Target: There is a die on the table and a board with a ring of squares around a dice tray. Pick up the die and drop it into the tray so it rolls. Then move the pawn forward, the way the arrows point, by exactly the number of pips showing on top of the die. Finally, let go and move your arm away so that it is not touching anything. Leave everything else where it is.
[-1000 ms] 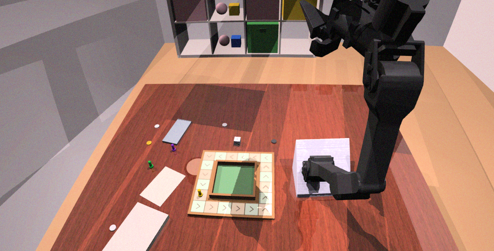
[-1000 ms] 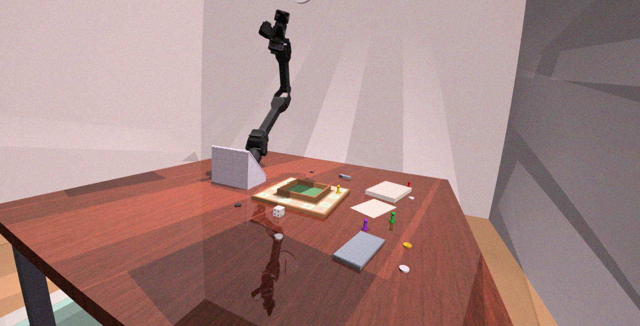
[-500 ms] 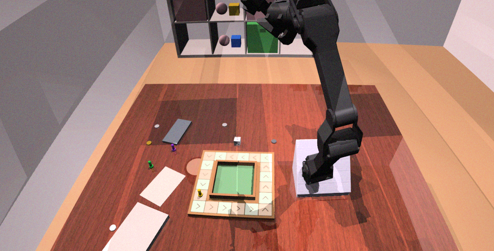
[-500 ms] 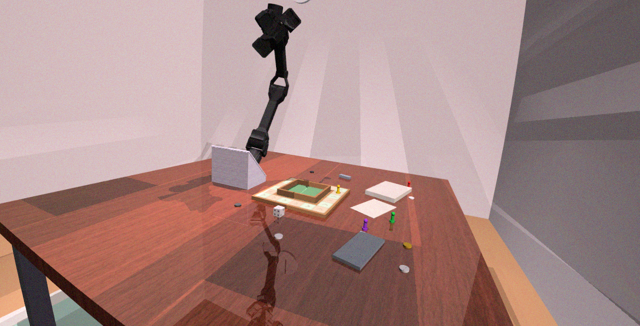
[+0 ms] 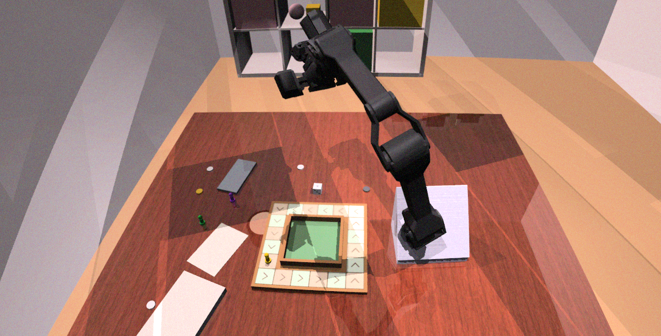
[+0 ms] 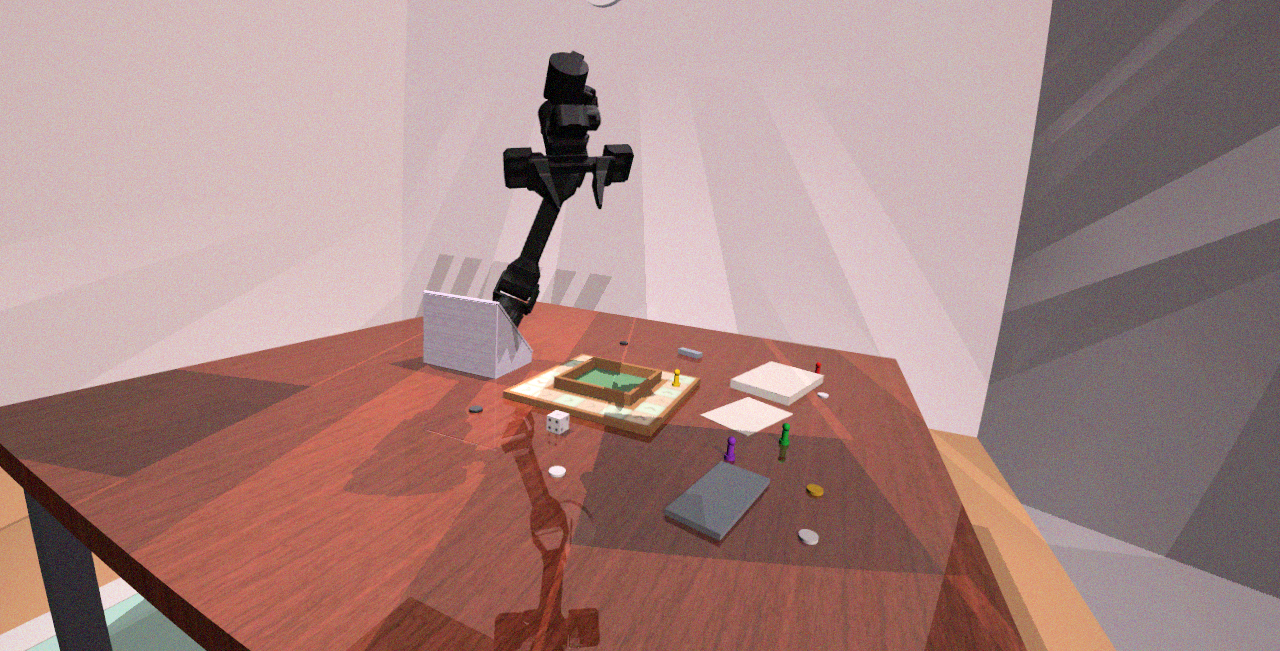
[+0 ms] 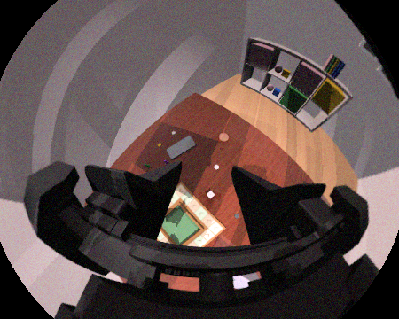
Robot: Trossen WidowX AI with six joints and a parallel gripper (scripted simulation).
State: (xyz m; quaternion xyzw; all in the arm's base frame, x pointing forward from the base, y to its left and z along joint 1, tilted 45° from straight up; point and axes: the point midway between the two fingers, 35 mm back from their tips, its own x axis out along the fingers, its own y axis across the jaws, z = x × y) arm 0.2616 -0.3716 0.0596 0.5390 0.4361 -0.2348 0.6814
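The white die lies on the table just behind the board's back edge in the top view. The board has a ring of arrow squares around the green-floored dice tray, which holds no die. The yellow pawn stands upright on the left column, one square before the front left corner square. My gripper is open and empty, high above the table. The wrist view shows the die beyond and between its fingertips, untouched. The fingertips are hidden in the top view.
A white wedge stands right of the board by the arm's base. Left are a grey slab, purple pawn, green pawn, white sheet and white block. Small discs lie around.
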